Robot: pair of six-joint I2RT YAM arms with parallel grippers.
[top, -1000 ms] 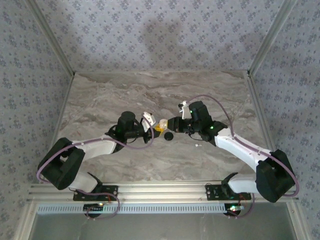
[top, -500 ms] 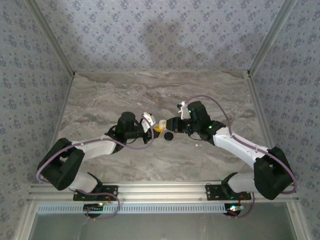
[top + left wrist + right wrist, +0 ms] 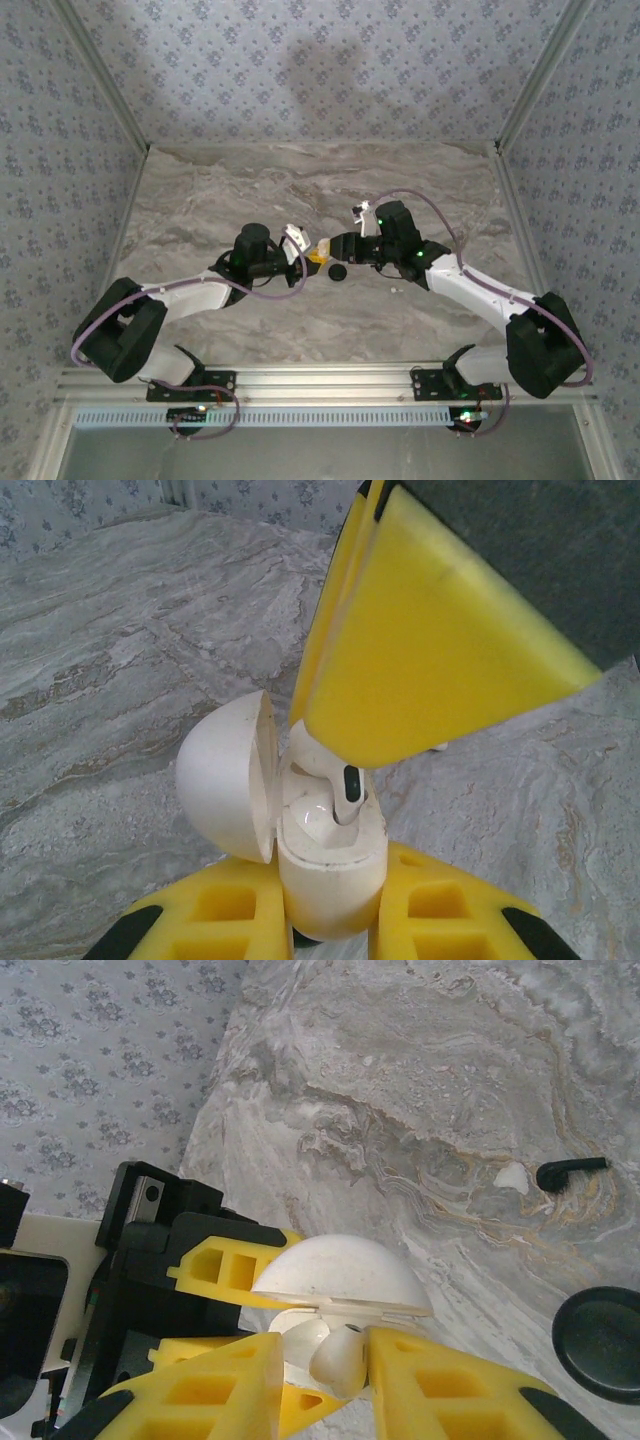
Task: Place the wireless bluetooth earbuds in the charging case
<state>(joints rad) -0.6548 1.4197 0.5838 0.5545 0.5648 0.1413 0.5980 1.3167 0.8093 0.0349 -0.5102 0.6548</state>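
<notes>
The charging case (image 3: 330,880) is a round white puck held upright off the table, its domed lid (image 3: 225,775) swung open to the left. My left gripper (image 3: 330,912) is shut on the case body. One white earbud (image 3: 335,780) stands stem-down in the case's right well. My right gripper (image 3: 325,1360) hangs over the case, open. The earbud (image 3: 345,1360) leans against its right finger, and a gap shows on the left side. In the top view both grippers meet mid-table at the case (image 3: 322,248).
A black round disc (image 3: 338,271) lies on the marble just in front of the grippers, also at the right wrist view's edge (image 3: 605,1340). A tiny white piece (image 3: 397,291) lies to the right of it, beside a small black part (image 3: 570,1170). Patterned walls enclose the table.
The right gripper's jaws have spread apart around the earbud, which stays in the case. The right arm has edged slightly left. The left arm holds still.
</notes>
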